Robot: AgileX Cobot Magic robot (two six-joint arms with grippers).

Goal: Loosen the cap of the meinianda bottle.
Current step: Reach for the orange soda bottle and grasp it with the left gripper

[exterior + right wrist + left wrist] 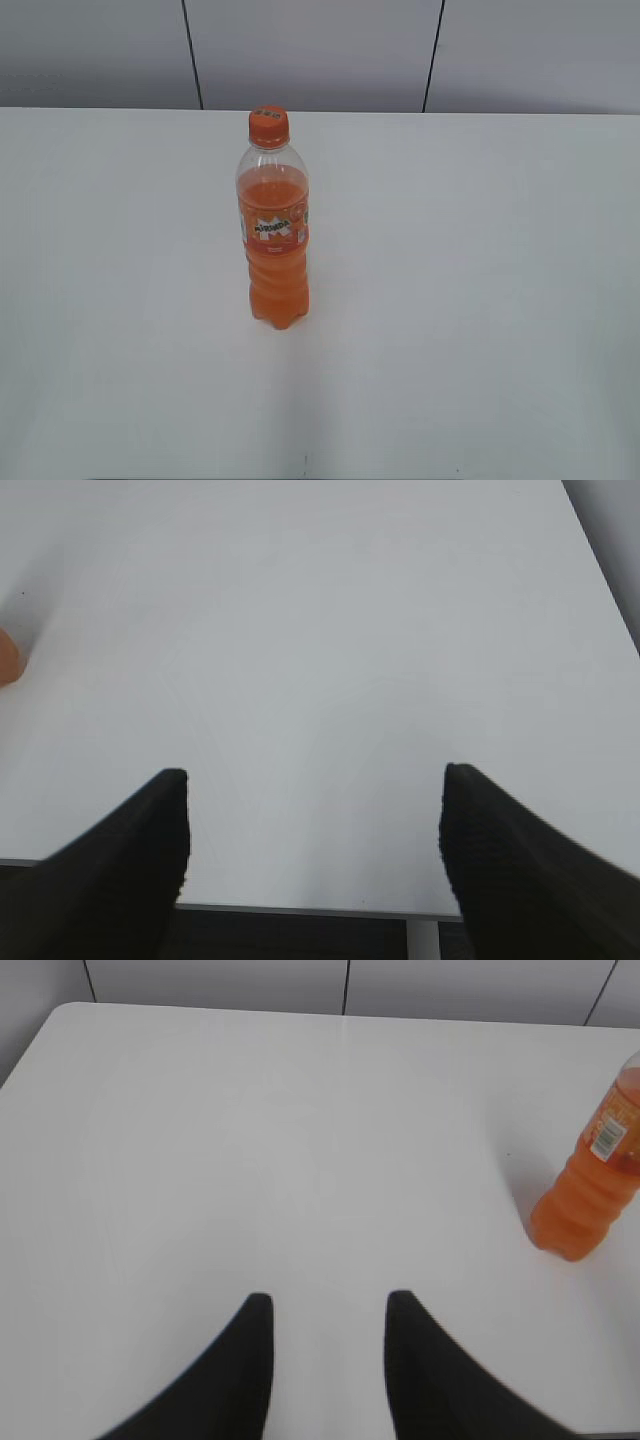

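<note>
Upright meinianda bottle [275,235], orange cap [268,126]

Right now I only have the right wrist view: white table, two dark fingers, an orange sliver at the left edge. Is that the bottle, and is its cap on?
Observer: Yes. In the exterior view the meinianda bottle stands upright on the table, with the cap seated on its neck.
Operator: Is either gripper touching it?
Observer: No. The exterior view shows no arm near the bottle. The right gripper is open over bare table.
Operator: And the left one?
Observer: The left gripper is open too, with a narrower gap. In its wrist view the bottle stands far off to the right, clear of the fingers.
</note>
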